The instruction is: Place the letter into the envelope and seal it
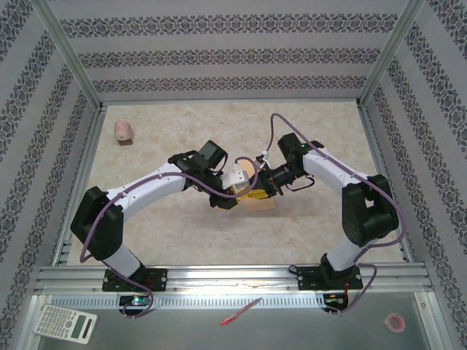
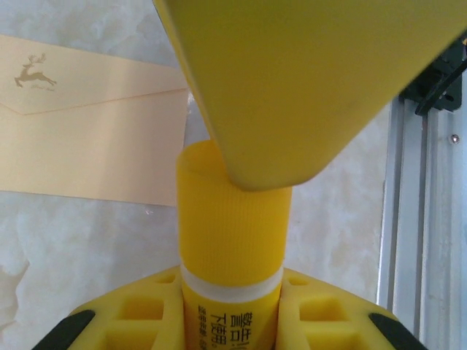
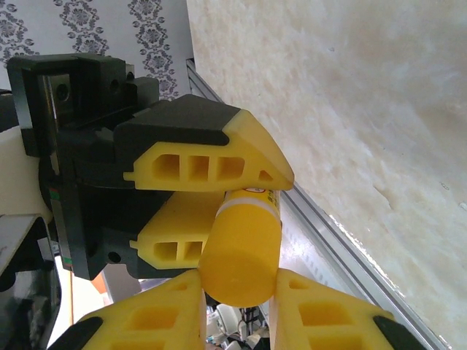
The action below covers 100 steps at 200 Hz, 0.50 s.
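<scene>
Both grippers meet over the middle of the table on a yellow glue stick (image 1: pixel 246 192). My left gripper (image 2: pixel 232 295) is shut on the printed body of the glue stick (image 2: pixel 232 240). The ribbed cap points away from it, under a finger of the other gripper. My right gripper (image 3: pixel 237 295) is shut on the cap end of the glue stick (image 3: pixel 244 248). The left gripper's fingers (image 3: pixel 211 164) clamp the body behind that. The tan envelope (image 2: pixel 87 138) lies flat with its flap down and a deer print on it. It sits just below the grippers (image 1: pixel 261 205). The letter is hidden.
A pink object (image 1: pixel 124 132) sits at the back left of the table. Off the table's near edge lie a calculator (image 1: pixel 66 323), a red pen (image 1: pixel 241 311) and a small tape roll (image 1: pixel 395 321). An aluminium frame rail (image 2: pixel 419 219) borders the table.
</scene>
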Tool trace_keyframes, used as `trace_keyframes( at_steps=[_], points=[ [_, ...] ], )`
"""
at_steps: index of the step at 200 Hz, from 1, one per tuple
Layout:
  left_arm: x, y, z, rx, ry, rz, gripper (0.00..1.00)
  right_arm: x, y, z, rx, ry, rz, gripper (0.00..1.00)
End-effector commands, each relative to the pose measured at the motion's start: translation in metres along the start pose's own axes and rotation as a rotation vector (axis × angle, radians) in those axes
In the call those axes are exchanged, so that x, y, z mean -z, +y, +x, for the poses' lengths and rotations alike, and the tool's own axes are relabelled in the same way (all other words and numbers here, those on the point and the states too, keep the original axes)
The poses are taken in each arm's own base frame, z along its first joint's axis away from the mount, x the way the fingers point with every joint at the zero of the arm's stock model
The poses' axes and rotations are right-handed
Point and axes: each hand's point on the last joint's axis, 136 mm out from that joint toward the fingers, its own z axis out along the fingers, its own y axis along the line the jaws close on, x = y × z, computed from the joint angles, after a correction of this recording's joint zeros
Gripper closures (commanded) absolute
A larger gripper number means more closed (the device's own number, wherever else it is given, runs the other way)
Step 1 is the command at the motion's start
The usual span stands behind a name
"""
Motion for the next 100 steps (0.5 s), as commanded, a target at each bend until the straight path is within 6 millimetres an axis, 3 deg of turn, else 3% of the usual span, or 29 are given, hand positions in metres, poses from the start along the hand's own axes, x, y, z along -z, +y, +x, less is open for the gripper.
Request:
trace_keyframes(
  at_steps=[1,100],
  points=[
    [0.017,-0.005,-0.079,-0.188,-0.290,-0.061,1.00,-0.019,0.019,0.011,0.038,0.079,-0.074,0.78],
    [0.019,-0.006,-0.093,-0.225,-0.331,-0.072,1.00,-0.038,0.018,0.013,0.043,0.122,-0.076,0.78]
  ],
)
